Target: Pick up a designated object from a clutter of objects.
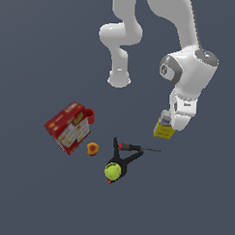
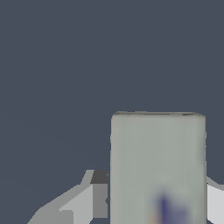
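One small rectangular yellow-and-white carton (image 1: 164,128) sits between the end effector (image 1: 168,125) fingers.
Grasp state unclear; its blue lettering is too blurred to read.

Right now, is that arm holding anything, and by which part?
Its tool sits over the small yellow-and-white carton, fingers flanking the white upper part. Whether they actually grip it cannot be told.

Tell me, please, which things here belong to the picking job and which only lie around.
Belonging to the job:
- yellow-and-white carton
- gripper, at the carton

Only lying around:
- red-and-white box
- red mug
- small orange fruit
- black clamp
- tennis ball
- screwdriver
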`<state>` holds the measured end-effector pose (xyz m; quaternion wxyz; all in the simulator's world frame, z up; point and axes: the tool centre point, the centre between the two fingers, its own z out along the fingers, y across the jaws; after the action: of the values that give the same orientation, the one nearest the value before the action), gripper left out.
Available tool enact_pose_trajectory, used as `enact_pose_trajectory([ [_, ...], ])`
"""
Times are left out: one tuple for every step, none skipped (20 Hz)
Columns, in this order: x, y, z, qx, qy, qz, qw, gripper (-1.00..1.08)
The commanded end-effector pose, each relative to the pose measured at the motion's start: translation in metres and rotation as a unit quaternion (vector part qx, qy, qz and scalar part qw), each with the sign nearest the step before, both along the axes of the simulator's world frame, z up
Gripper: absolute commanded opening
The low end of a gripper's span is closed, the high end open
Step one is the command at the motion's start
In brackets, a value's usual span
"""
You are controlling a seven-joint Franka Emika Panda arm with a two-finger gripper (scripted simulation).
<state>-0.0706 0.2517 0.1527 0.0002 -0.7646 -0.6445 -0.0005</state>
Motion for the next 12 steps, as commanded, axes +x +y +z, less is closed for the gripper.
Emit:
enact_pose_trajectory([
  [0.0,0.0,-0.001,0.0,0.0,0.0,1.0,-1.0],
  [0.0,0.0,-0.001,0.0,0.0,0.0,1.0,-1.0],
  [0.0,0.0,-0.001,0.0,0.0,0.0,1.0,-1.0],
  [0.0,0.0,0.0,0.0,0.0,0.0,1.0,-1.0],
  [0.0,0.0,0.0,0.0,0.0,0.0,1.0,-1.0],
  [0.001,0.0,0.001,0.0,0.0,0.0,1.0,-1.0],
  [0.001,0.0,0.002,0.0,0.0,0.0,1.0,-1.0],
  [0.002,0.0,0.003,0.0,0.0,0.0,1.0,-1.0],
  [0.004,-0.001,0.005,0.0,0.0,0.0,1.0,-1.0],
  [0.005,-0.001,0.008,0.0,0.0,0.0,1.0,-1.0],
  [0.007,-0.001,0.011,0.0,0.0,0.0,1.0,-1.0],
  [0.009,-0.002,0.014,0.0,0.0,0.0,1.0,-1.0],
])
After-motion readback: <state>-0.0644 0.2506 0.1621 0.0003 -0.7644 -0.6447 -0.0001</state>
